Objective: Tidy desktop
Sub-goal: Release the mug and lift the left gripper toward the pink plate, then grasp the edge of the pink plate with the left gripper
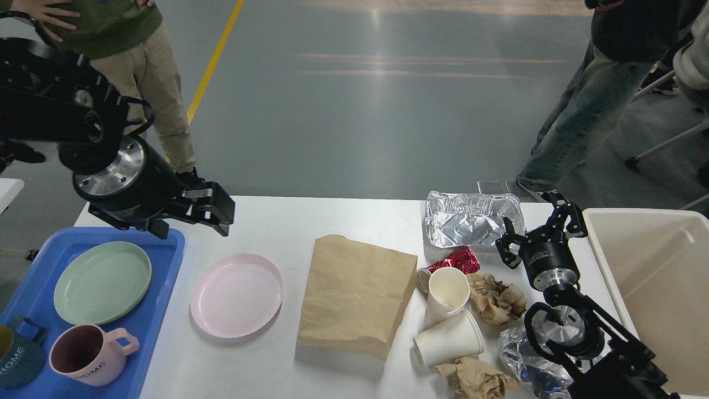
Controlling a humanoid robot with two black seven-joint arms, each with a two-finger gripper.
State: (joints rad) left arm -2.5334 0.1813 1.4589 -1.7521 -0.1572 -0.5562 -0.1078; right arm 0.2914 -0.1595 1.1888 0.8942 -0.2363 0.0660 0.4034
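Roughly, clutter: bag [355, 293] mid-desktop [277, 366], foil tray [471, 219] at 1 o'clock.
Plates: 2, pink [236, 295], green [102, 282] in blue tray [166, 266].
Paper cups: 2 [447, 293].
Mugs: 2 [91, 354].
Left gripper [213, 208]: at 10 o'clock, fingers open.
Right gripper [540, 230]: fingers wide, over foil tray edge, beside bin [653, 266].
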